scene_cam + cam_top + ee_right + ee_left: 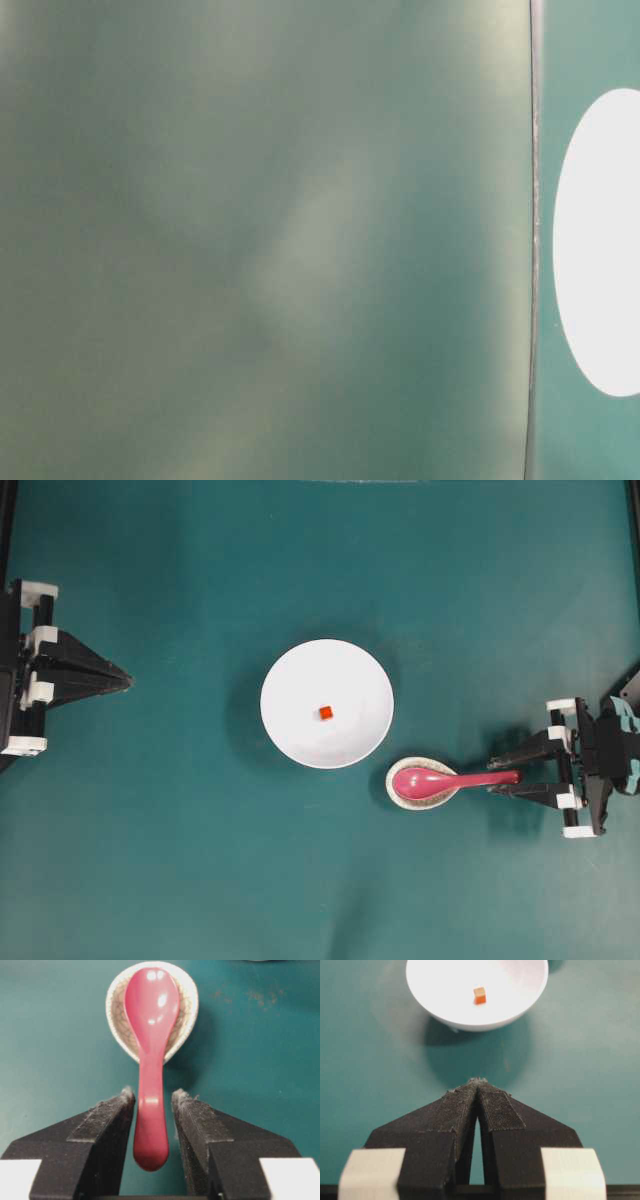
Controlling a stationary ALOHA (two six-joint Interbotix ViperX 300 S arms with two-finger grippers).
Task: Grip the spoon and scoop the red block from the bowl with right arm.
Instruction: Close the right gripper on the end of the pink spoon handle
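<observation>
The pink-red spoon (440, 779) lies with its scoop in a small speckled spoon rest (424, 801), its handle pointing right. My right gripper (495, 777) straddles the end of that handle, open, with a thin gap of table showing on each side of the spoon (151, 1060) between the fingers (187, 1110). The white bowl (350, 680) stands left of the spoon with the tiny red block (326, 712) near its middle. My left gripper (128, 681) rests at the far left, shut with its tips together (478, 1081), facing the bowl (520, 985) and the red block (479, 995).
The spoon rest (117, 1015) nearly touches the bowl's lower right rim. Everything sits on a teal table mat (180, 860). The table-level view is a blurred green surface with a white oval (600, 240) at its right edge.
</observation>
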